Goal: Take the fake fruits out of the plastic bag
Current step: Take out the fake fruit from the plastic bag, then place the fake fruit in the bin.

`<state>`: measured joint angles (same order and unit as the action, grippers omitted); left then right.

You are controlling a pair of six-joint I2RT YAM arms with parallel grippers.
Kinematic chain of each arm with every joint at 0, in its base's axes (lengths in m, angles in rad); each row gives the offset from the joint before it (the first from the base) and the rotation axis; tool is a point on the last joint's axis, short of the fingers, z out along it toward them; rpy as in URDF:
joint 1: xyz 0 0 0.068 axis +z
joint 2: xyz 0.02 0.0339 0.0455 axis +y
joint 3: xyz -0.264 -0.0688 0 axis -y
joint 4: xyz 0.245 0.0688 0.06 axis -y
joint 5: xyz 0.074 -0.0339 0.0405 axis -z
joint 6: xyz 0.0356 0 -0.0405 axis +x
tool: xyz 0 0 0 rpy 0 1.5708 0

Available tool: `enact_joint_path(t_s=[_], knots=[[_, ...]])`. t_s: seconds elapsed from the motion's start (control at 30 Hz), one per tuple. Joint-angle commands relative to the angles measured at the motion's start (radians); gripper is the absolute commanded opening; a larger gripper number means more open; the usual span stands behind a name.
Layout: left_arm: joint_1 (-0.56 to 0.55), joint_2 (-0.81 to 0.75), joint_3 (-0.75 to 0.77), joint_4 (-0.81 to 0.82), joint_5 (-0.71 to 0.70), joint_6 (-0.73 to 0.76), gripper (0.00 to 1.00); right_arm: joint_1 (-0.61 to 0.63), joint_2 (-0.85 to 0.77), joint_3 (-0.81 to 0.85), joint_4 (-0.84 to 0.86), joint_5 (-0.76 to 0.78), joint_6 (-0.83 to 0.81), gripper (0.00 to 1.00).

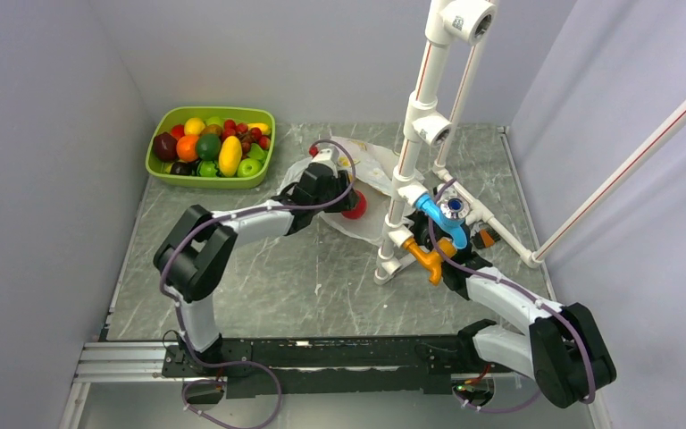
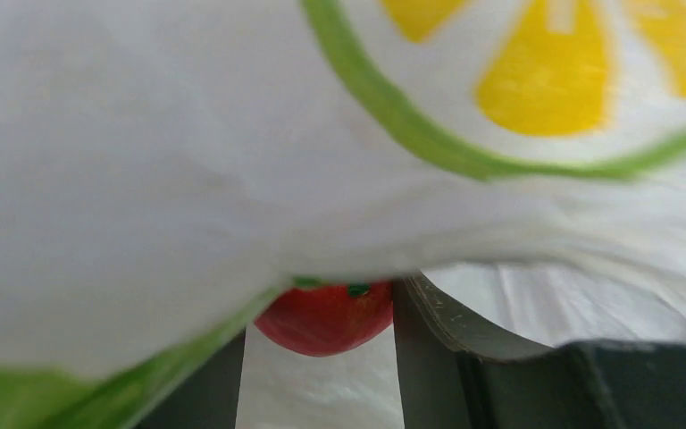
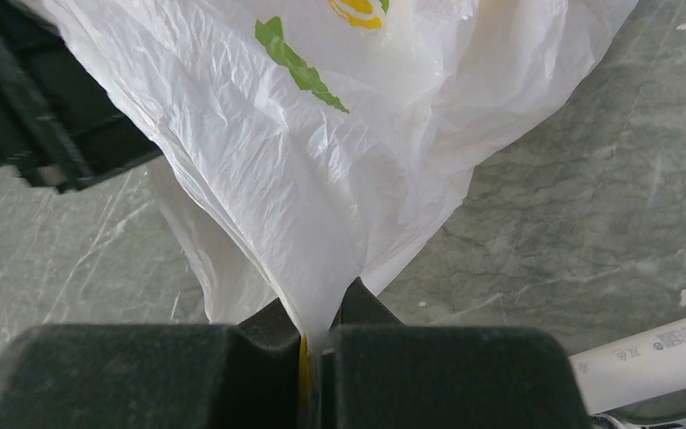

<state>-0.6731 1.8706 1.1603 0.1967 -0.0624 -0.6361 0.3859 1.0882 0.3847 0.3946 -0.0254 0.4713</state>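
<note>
The plastic bag (image 1: 372, 172) lies crumpled at mid-table, white with lemon prints. My left gripper (image 1: 338, 191) is at its left side, under a fold of the film. In the left wrist view the bag (image 2: 232, 152) drapes over most of the frame. A bright red tomato (image 2: 326, 317) fills the gap between my left fingers (image 2: 424, 357), close against both. It shows red at the bag's near edge in the top view (image 1: 354, 208). A second red fruit (image 1: 313, 150) peeks out behind the gripper. My right gripper (image 3: 317, 344) is shut on a pinched corner of the bag (image 3: 322, 179). No lemon or banana shows in the bag.
A lime-green tray (image 1: 163, 175) of mixed fruits stands at the back left. A white pipe frame (image 1: 411, 170) with blue and orange fittings rises just right of the bag and hides my right gripper from above. A white pipe (image 3: 652, 357) lies near my right jaws.
</note>
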Motion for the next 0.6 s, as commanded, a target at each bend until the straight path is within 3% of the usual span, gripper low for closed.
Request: enact_joint_path(t_s=[0.0, 0.27, 0.57], knots=[[-0.008, -0.146, -0.040, 0.035, 0.114, -0.001, 0.22, 0.010, 0.011, 0.005, 0.058, 0.023, -0.006, 0.00], [-0.011, -0.382, -0.182, 0.017, 0.229, -0.033, 0.21, 0.017, -0.013, -0.010, 0.047, 0.044, -0.004, 0.00], [0.022, -0.766, -0.303, -0.184, 0.340, -0.005, 0.20, 0.018, -0.001, -0.001, 0.028, 0.033, 0.002, 0.00]])
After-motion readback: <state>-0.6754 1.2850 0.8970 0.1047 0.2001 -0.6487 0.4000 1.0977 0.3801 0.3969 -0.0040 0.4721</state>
